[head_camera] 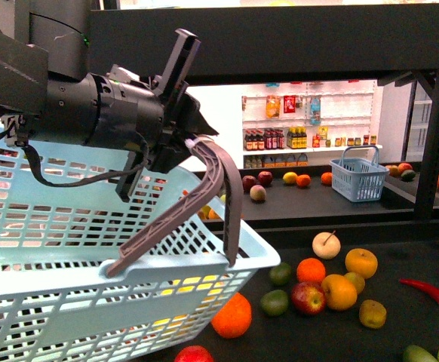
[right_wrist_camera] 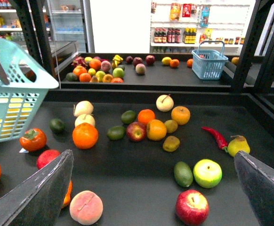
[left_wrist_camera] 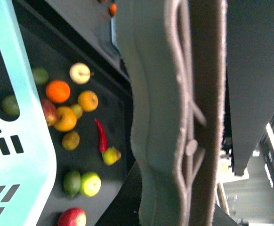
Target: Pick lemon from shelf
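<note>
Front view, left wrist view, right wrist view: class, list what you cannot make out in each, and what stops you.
- Front view: the pale blue basket and left gripper hide the left part of the shelf tray.
- Left wrist view: the grey basket handle, close and blurred, covers the middle.
- Right wrist view: the right gripper's fingers are cut off by the edge; small yellowish fruits cannot be confirmed as lemons.

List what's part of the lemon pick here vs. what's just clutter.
Job:
shelf
small yellow fruit, possibly the lemon
right gripper, open
left gripper, shut on the handle of the light blue basket

Lying about:
orange
red apple
peach
red chilli
small far basket
</note>
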Controlling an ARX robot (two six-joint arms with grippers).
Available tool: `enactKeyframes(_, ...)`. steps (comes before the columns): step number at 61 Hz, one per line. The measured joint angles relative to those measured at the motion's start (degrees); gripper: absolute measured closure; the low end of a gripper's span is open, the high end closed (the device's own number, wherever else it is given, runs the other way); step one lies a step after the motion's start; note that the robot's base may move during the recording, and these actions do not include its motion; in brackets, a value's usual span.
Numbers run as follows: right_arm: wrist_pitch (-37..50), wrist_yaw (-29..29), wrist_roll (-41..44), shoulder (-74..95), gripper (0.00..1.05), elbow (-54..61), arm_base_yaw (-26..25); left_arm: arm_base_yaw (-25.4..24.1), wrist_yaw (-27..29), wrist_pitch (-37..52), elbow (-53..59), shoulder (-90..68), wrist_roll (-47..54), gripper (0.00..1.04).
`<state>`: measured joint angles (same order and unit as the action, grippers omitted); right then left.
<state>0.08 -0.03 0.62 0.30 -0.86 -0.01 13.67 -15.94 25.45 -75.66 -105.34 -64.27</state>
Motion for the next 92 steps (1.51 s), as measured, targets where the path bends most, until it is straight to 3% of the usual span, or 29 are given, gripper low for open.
enactKeyframes(8,0.0,0.0,0.0,0.0,0.02,0.0,0.0,-5.35,5.55,7.72,2.93,0.0,-6.62,0.97)
enactKeyframes(25,0.0,0.0,0.0,0.0,0.02,0.02,0.0,-16.39,11.28,23.23,7.32,-1.16,-17.0,0.97)
enactKeyframes(50,0.0,0.0,0.0,0.0,0.02,0.0,0.0,-25.92,5.49,39.87,5.53,-8.61,-22.56,0.97)
enactKeyframes(73,0.0,0.0,0.0,0.0,0.02,0.0,0.0,-33.33,4.33,50.25,2.97,-15.54,-27.12,0.97)
enactKeyframes(92,0.0,0.0,0.0,0.0,0.02,0.0,0.0,-34.64,2.38,53.72,3.54,-18.8,-28.04,0.97)
